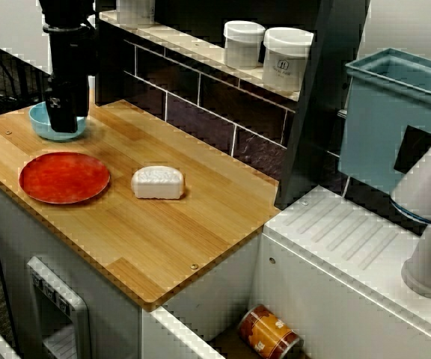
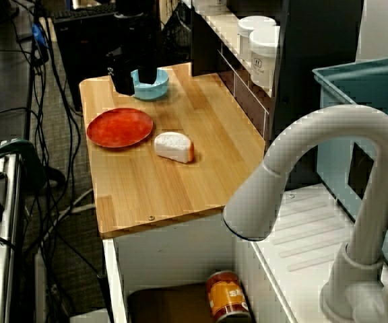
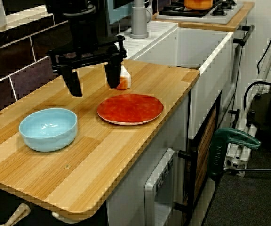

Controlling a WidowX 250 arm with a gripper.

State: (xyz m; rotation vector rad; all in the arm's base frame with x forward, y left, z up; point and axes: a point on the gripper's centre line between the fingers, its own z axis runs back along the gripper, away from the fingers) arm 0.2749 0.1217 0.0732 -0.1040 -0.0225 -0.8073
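The light-blue bowl (image 3: 48,128) sits on the wooden counter (image 3: 102,155) near the tiled wall, the gripper (image 3: 94,84) hovering close beside it, fingers spread wide and gripping nothing, the red plate (image 3: 130,108) just beside, a white wedge (image 1: 157,182) beyond.

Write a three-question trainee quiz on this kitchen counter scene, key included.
1. True or false: the gripper has its fingers spread, with nothing between them.
2. Fill in: the blue bowl contains ____.
3. Where is the orange can? A) in the blue bowl B) down in the sink C) between the fingers
Key: 1 true; 2 nothing; 3 B.
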